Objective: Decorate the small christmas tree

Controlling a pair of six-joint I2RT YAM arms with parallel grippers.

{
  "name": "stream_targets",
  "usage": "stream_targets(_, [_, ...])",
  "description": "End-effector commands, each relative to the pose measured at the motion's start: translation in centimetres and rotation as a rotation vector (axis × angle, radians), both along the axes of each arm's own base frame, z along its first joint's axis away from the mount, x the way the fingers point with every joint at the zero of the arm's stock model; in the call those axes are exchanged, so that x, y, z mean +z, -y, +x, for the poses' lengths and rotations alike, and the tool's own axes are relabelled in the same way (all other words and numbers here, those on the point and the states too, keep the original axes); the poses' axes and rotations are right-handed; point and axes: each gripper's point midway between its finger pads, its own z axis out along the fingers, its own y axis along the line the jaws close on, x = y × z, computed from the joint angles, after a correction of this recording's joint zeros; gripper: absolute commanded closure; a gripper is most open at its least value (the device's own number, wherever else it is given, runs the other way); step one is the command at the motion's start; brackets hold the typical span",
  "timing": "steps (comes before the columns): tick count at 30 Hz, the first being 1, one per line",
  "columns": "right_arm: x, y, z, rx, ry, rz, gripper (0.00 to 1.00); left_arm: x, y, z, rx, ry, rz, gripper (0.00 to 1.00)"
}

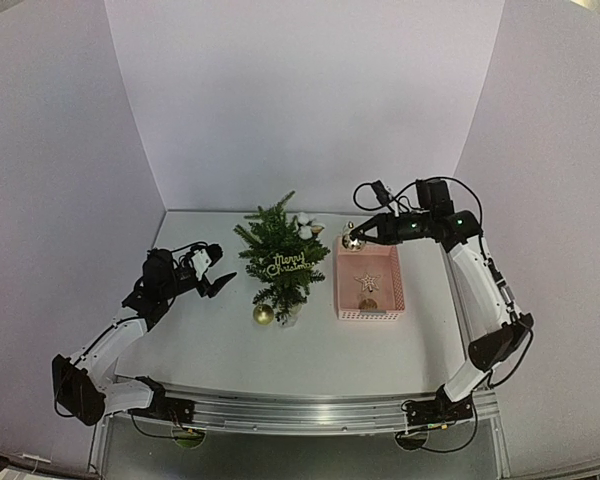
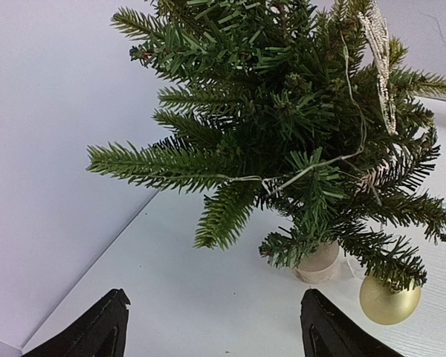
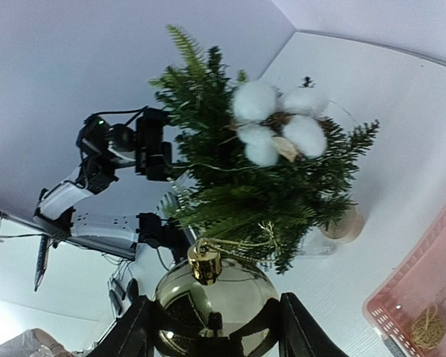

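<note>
The small christmas tree (image 1: 282, 262) stands mid-worktop, toward the far edge. Judged light and tippy with springy branches; hang ornaments from the outer tips. Right pincer (image 1: 356, 240) clamped on slippery gold bauble (image 3: 214, 305). Left pincer (image 1: 223, 281) apart, beside the tree.

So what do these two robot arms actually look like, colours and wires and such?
The left arm and right arm have white shells with black joints, thin black cables looping outside, and a small green light each. The left gripper and right gripper are black, each with two pointed fingers.
</note>
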Motion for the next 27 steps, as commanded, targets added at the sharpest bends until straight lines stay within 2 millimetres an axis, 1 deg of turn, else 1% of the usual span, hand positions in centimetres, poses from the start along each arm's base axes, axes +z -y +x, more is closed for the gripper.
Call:
stream_targets(1, [3.2,-1.1,-4.6,0.185,0.012,0.134,0.59,2.2,0.1,-0.3,-0.019,0.064,-0.04,0.2])
stream_targets(3, [3.1,-1.6,-5.2,0.207,0.003,0.136,0.63,2.8,0.2,-0.4,-0.028,0.079,-0.043,0.2])
stream_targets(6, [3.3,-2.7,-6.0,0.236,0.007,0.132,0.63,4.9,0.4,-0.6,-0.046,0.105,-0.069,0.2])
stream_targets(11, [5.1,-5.1,-8.2,0.328,0.051,0.157,0.6,9.6,1.5,-1.3,-0.132,0.153,-0.096,0.2])
stream_targets(15, [5.9,-6.9,-9.6,0.392,0.071,0.171,0.6,11.8,2.5,-1.9,-0.216,0.154,-0.116,0.21])
stream_targets(17, [6.3,-8.0,-10.5,0.429,0.081,0.178,0.6,12.9,3.1,-2.4,-0.265,0.157,-0.134,0.22])
stream_targets(20, [6.4,-9.9,-10.9,0.475,0.084,0.187,0.6,14.1,4.0,-3.0,-0.349,0.136,-0.166,0.26])
stream_targets(24, [6.5,-12.3,-10.6,0.517,0.113,0.2,0.59,16.1,5.8,-5.1,-0.536,0.118,-0.193,0.32])
stream_targets(25, [6.4,-12.8,-10.4,0.52,0.118,0.201,0.59,16.2,6.4,-5.6,-0.567,0.124,-0.183,0.32])
stream_targets(26, [6.6,-13.2,-10.2,0.524,0.128,0.205,0.59,15.9,6.8,-5.9,-0.586,0.109,-0.166,0.32])
stream_targets(27, [6.2,-13.7,-9.8,0.521,0.125,0.201,0.59,16.0,7.3,-6.2,-0.608,0.101,-0.156,0.32])
